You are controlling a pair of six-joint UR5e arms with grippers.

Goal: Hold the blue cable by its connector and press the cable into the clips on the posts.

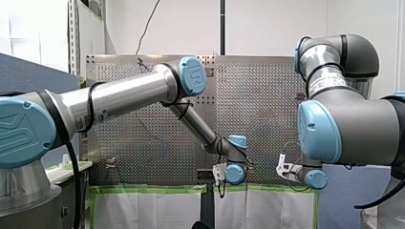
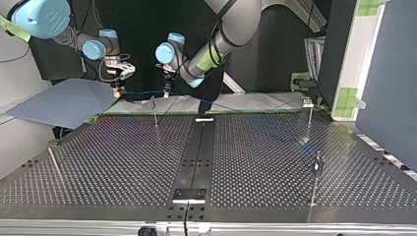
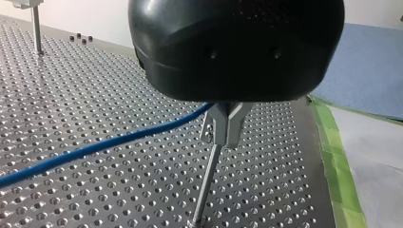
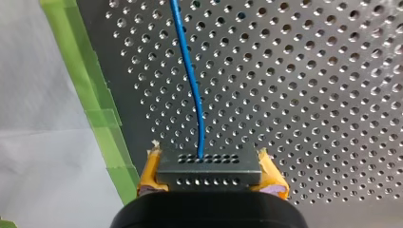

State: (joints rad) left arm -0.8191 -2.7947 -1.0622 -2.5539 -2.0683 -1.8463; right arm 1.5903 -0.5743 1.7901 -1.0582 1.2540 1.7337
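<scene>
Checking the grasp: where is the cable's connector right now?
In the right wrist view, the connector sits clamped between my right gripper's yellow pads, over the perforated table near its green tape, blue cable running ahead.

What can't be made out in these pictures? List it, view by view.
Left wrist view: my left gripper's black housing hides where the blue cable meets the post; clipped or not, unclear.
Right wrist view: the cable runs off the edge; my right gripper covers the connector's near end.
Top view: the post clips are too small to read.
Front view: the cable is too thin to find.
</scene>
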